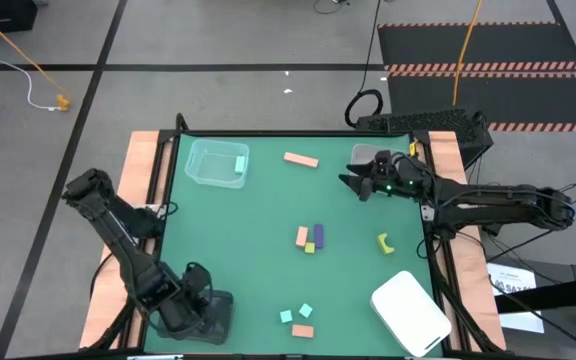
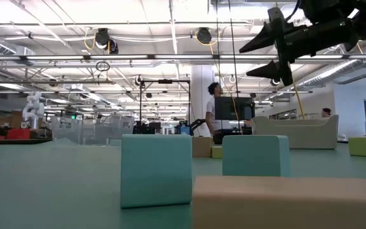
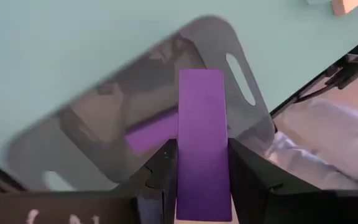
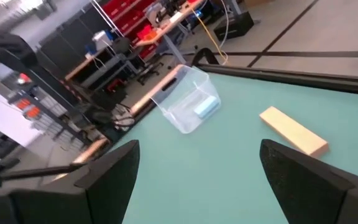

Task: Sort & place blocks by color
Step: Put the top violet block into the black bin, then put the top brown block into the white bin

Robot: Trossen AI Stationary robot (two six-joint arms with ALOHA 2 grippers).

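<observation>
- Left gripper (image 3: 202,163), at the near left corner of the green table (image 1: 248,260), pinches a long purple bar block (image 3: 202,134) between its two dark fingers, directly above a dark grey handled tray (image 3: 92,143) in which a second purple block (image 3: 151,130) already lies.
- Step in hand, as judged: setting the bar into that tray. Best done by lowering until the bar rests flat beside the other purple piece, then parting the fingers, so that it neither tips nor lands on its neighbour.
- Right gripper (image 4: 197,168), fingers spread wide and holding nothing, hangs above the far right of the table.
- Only the left wrist view reveals the held bar; the high view hides it beneath the arm.
- The high view alone maps the remaining blocks: a salmon-pink bar (image 1: 301,159), a mid-table cluster (image 1: 309,238), a yellow-green curved piece (image 1: 385,242), and teal cubes (image 1: 296,314) at the near edge.
- The right wrist view shows a clear plastic bin (image 4: 188,102) with a teal block inside.
</observation>
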